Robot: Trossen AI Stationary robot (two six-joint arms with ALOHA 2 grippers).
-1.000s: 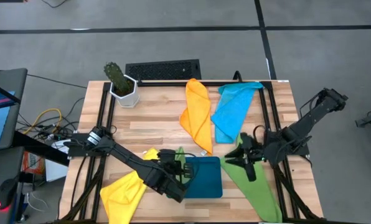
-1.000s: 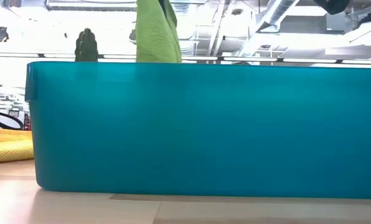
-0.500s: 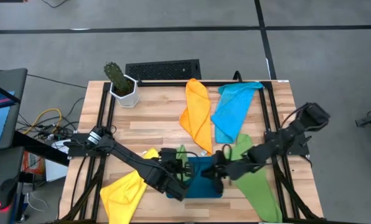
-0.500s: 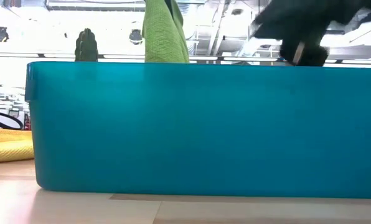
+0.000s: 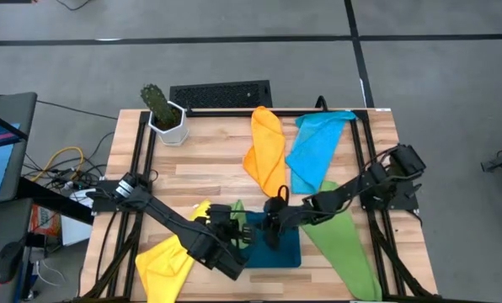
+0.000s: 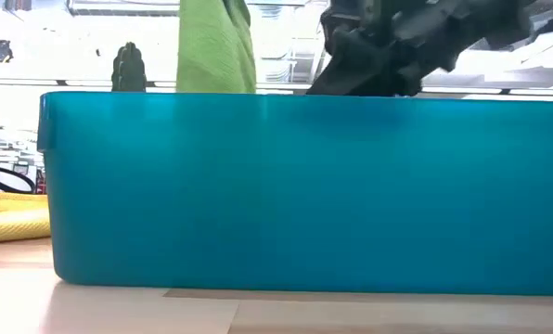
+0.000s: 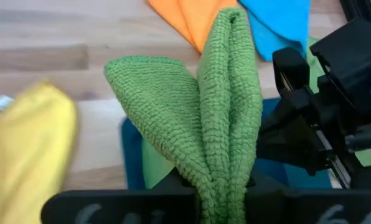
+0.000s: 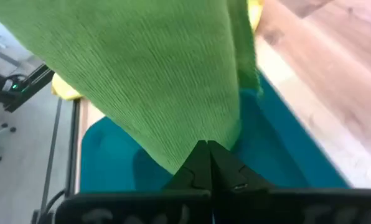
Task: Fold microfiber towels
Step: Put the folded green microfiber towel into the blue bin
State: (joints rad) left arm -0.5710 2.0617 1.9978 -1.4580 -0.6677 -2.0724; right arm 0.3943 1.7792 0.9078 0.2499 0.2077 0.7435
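With my left gripper (image 7: 220,186) clamped on the green towel (image 7: 204,118) hanging over the teal tray (image 5: 278,242) and my right gripper (image 8: 205,163) shut on nothing near its lower edge, I should grasp that edge and draw it taut and level before folding.

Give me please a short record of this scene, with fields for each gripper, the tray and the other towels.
left gripper: shut on green towel, held above the tray
right gripper: shut and empty, near the same green towel's lower edge
tray: dark teal, at table's front edge
second green towel: flat, beside tray
yellow towel: front left corner
orange towel, blue towel: at the back
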